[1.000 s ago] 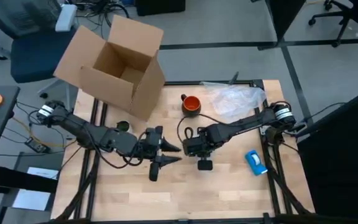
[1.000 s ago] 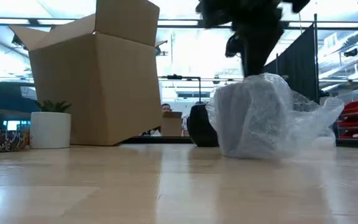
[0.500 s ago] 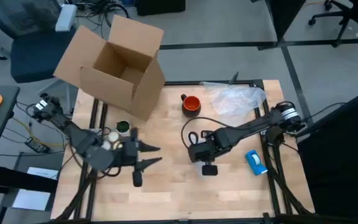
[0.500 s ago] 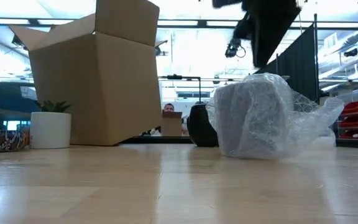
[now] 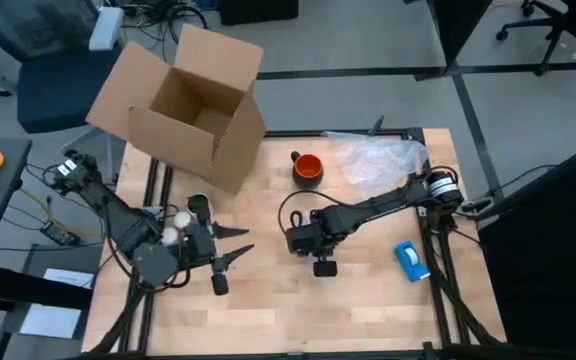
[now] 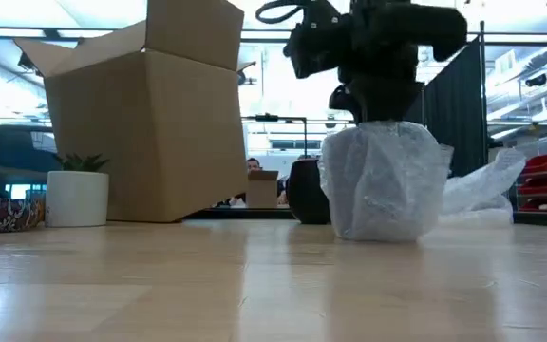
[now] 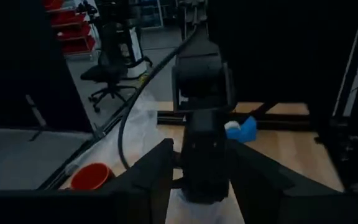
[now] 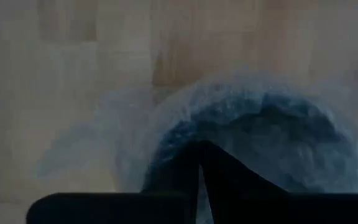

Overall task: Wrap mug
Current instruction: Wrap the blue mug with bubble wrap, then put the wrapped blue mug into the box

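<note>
The orange-red mug [image 5: 308, 167] stands bare on its base at the table's far middle; in the low view it shows dark [image 6: 306, 194]. Nearer the middle, a bundle in bubble wrap [image 6: 383, 185] stands upright on the table, with something dark inside [image 8: 260, 134]. My right gripper [image 5: 303, 238] is right over the bundle, shut and pointing down at its top, and hides it in the high view. My left gripper [image 5: 240, 243] hovers open to the bundle's left, holding nothing, fingers pointing at it. My right gripper comes at the top of the wrapped bundle [image 8: 229, 124] from above, its shut fingers [image 8: 219, 177] pointing down into the wrap. I cannot tell whether any wrap is caught between them. The bundle stays upright, its bottom on the table.
A loose heap of bubble wrap [image 5: 378, 160] lies at the far right, beside the mug. An open cardboard box [image 5: 183, 105] hangs over the far left corner. A blue object [image 5: 411, 260] lies near the right edge. A small pot [image 5: 198, 205] stands near the left arm.
My left gripper has drawn back toward the table's left edge, away from the bundle. My right gripper rose, then shifted slightly left and came down onto the bundle's top. The wrap that flared out at the bundle's side is now gathered in, and the bundle stands narrower.
</note>
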Robot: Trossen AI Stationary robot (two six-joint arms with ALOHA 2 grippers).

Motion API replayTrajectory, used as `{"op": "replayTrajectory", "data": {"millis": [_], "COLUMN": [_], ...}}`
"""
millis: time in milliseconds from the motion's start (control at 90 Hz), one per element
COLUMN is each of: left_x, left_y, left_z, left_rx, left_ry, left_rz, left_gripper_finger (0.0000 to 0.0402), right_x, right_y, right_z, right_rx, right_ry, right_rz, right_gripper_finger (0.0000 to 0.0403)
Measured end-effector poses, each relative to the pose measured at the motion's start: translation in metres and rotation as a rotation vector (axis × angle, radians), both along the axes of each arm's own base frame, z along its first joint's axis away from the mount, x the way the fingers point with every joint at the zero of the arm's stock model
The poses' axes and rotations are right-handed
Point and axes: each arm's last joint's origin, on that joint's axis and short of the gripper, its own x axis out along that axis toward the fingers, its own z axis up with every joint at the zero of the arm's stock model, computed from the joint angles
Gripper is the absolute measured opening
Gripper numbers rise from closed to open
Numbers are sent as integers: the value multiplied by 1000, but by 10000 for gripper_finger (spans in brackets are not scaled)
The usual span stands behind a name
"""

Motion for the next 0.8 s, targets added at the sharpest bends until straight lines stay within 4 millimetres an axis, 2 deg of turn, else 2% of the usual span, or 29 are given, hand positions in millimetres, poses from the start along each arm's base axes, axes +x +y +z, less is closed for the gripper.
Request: {"op": "replayTrajectory", "data": {"millis": [78, 256, 378, 456, 611, 800], "left_x": [-1, -1, -5, -9, -15, -18], "left_y": [0, 1, 0, -1, -5, -9], "left_z": [-2, -2, 0, 2, 4, 4], "left_rx": [15, 42, 37, 33, 28, 31], "left_ry": [20, 29, 23, 18, 12, 14], "left_rz": [0, -5, -15, -30, -58, -78], "left_gripper_finger": [129, 129, 129, 129, 129, 129], "right_x": [-3, -25, -41, -48, -55, -47], "right_y": [-2, 4, 16, 23, 35, 43], "right_z": [7, 45, 72, 83, 86, 67], "right_rx": [-78, -156, -127, -96, -39, 24], "right_ry": [-26, -106, -211, -261, -254, -174], "right_rz": [-10, 4, 12, -11, 8, 16], "right_gripper_finger": [0, 0, 0, 5, 38, 115]}}
